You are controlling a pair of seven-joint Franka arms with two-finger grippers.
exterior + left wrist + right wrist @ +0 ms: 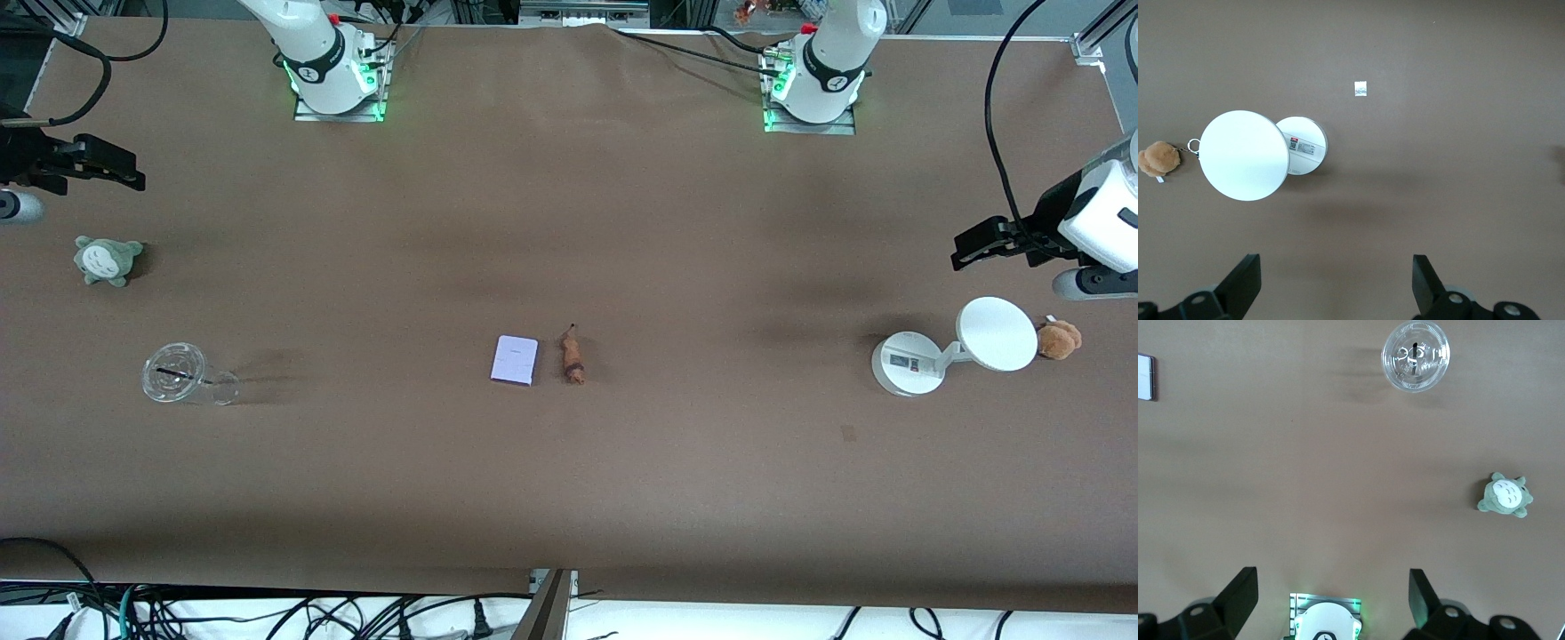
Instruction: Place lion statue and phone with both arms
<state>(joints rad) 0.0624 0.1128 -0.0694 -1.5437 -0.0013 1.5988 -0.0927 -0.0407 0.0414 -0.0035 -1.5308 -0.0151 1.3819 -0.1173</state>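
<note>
Front view: the phone [515,360] and the lion statue [573,356] are seen lying side by side at mid-table, just apart, the statue toward the left arm's end. The left gripper [965,252] is held aloft above the white stand [907,363], with a brown plush [1060,339] beside it. The right gripper [133,175] is held over the table's edge, above a grey-green plush [108,260] and a clear cup [176,373].

Left wrist view: fingers [1245,283] are spread wide and empty over bare table near the stand [1245,155].

Right wrist view: fingers [1241,593] are spread wide, nothing gripped; the phone [1145,377] is glimpsed at the frame's edge.
</note>
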